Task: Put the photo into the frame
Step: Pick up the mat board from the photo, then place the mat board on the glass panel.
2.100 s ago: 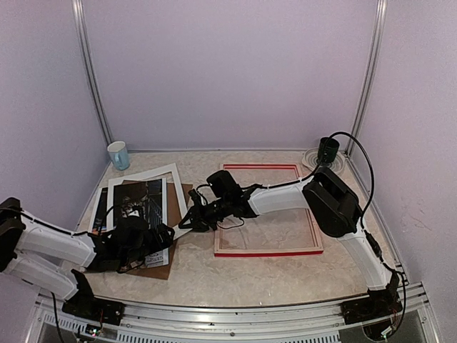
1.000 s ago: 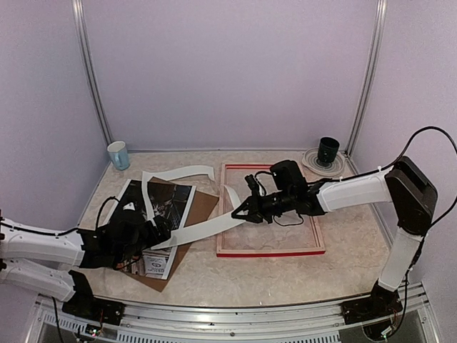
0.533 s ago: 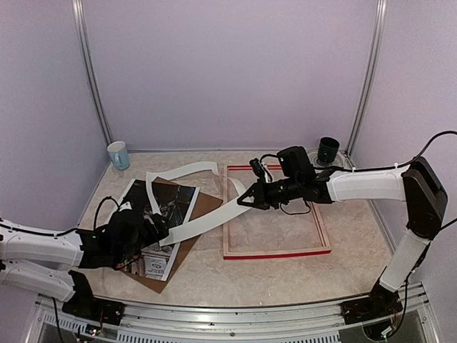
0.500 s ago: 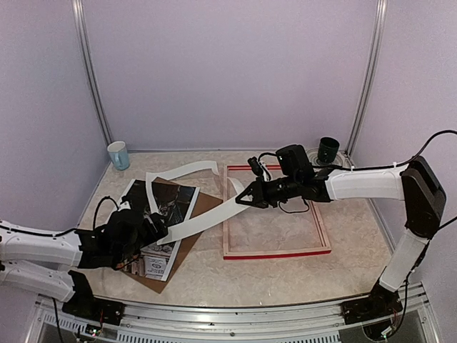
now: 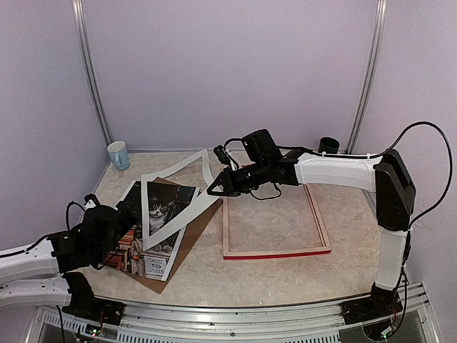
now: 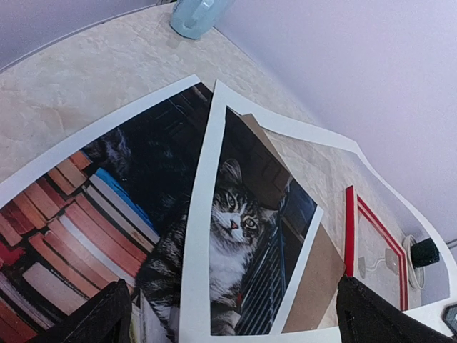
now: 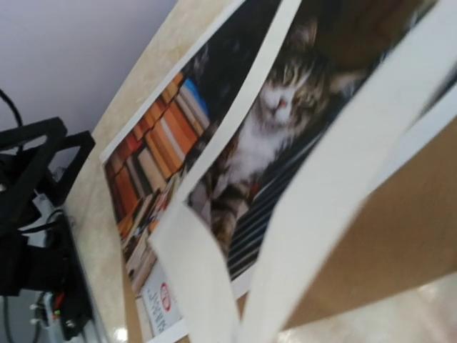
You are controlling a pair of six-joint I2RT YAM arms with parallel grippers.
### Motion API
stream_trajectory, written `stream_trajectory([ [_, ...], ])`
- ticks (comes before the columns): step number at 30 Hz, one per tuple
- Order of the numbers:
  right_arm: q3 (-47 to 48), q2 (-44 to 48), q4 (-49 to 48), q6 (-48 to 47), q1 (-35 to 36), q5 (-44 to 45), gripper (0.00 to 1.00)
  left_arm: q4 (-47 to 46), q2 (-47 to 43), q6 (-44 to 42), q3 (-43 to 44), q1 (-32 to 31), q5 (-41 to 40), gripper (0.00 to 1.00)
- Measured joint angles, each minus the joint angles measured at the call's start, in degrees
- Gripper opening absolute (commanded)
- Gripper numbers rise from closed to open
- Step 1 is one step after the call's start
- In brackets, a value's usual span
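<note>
Two grippers, two very different jobs right now. Over on the left half of the desk (image 5: 285,282), the right gripper (image 5: 214,190) is stretched across and pinches one corner of the white mat (image 6: 195,250), which hangs lifted and bowed above the photo (image 6: 93,207). Down by the desk's left edge, the left gripper (image 6: 234,300) hovers with its fingers spread wide and nothing between them, pointed at the photo's near end. The photo lies flat on the brown board (image 6: 318,282), cat and books face up. It is not yet in the frame (image 5: 276,254), which lies just beside the board, around the middle of the desk.

The step in hand, as I read it, is getting the mat off the photo; the photo's own trip is not yet begun. The next move calls for carrying that floppy mat clear without dragging the photo along. After that comes working a finger under a thin, glossy sheet lying flat, which is tricky, and the wide-open left gripper looks best placed for it.

Hard to make out: the pinch is tiny from above, and the right wrist view shows blurred mat and photo, but not the right gripper's own fingers. Bands of the mat cover strips of the photo. The left wrist view cuts off the photo's near edge. Whether the frame holds glass, I cannot tell.
</note>
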State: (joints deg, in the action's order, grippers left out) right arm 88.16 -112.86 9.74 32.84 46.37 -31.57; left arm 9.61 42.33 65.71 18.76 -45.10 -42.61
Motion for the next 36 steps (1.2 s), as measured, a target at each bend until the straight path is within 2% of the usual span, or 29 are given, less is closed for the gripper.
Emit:
stream_trajectory([
  [8, 10.6, 0.0, 9.3, -8.7, 0.4, 6.0, 0.07, 4.0, -3.9, 0.5, -1.8, 3.5, 0.1, 0.99],
  [20, 31.8, -17.0, 19.1, -13.9, 1.1, 11.1, 0.07, 3.8, -3.6, 0.0, -2.6, 3.6, 1.9, 0.99],
  [23, 34.2, -20.1, 21.0, -13.7, 1.1, 11.3, 0.07, 3.8, -3.6, 0.0, -2.9, 3.5, 2.3, 0.99],
  [27, 32.4, -19.7, 23.3, -12.7, 1.1, 13.5, 0.06, 3.8, -4.0, -0.2, -2.9, 3.5, 2.3, 0.99],
  [29, 28.2, -17.3, 23.3, -11.7, 0.7, 14.9, 0.06, 3.8, -4.7, -0.2, -2.9, 3.5, 2.3, 0.99],
  [36, 8.7, -0.6, 21.4, -8.3, -1.5, 18.6, 0.05, 3.7, -5.9, -0.7, -3.0, 3.5, 2.3, 0.99],
])
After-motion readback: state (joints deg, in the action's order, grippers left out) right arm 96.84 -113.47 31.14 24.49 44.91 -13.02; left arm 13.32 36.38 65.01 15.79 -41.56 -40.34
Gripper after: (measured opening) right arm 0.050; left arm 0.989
